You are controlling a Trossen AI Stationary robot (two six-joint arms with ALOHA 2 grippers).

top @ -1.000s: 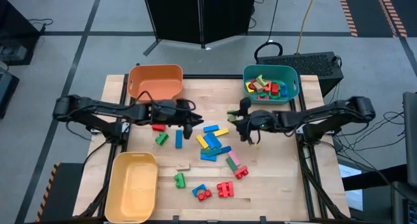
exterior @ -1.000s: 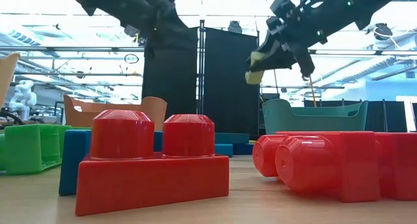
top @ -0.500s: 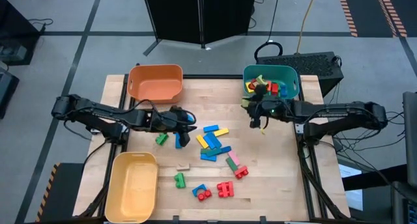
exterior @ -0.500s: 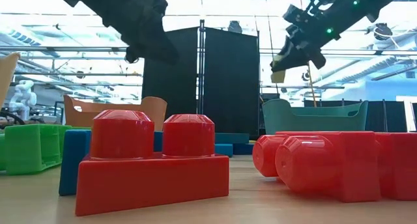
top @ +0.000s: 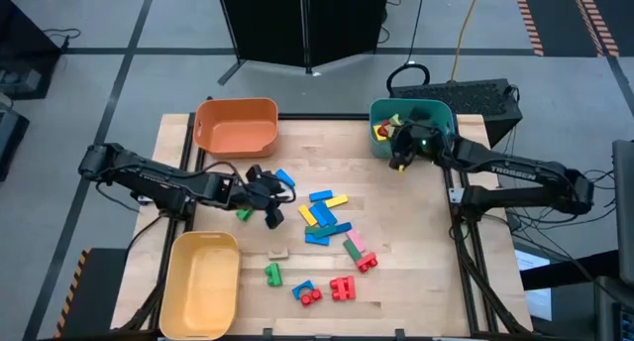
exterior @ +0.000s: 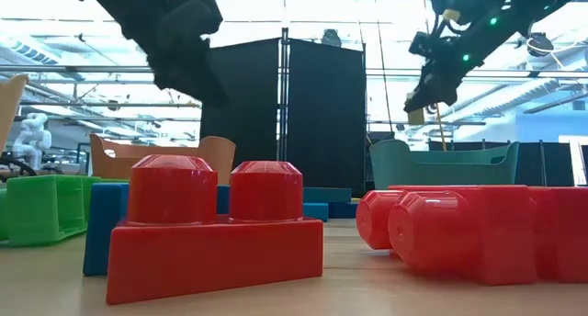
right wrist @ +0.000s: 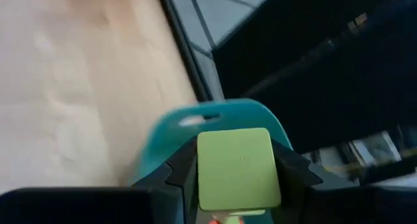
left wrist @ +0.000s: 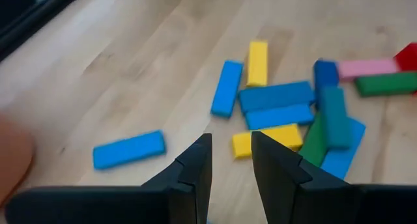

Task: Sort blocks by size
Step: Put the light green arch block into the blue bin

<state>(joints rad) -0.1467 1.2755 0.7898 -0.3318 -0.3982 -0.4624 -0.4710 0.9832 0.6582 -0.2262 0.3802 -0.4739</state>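
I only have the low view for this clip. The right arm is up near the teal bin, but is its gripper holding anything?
Observer: Yes. The right wrist view shows the right gripper shut on a pale green block.
Operator: Is it over the bin?
Observer: From above, it hangs at the teal bin's near-left rim.
Operator: Is that bin empty?
Observer: No, red, green and yellow blocks lie inside.
Operator: And the left gripper?
Observer: The left gripper holds nothing, above a blue bar.
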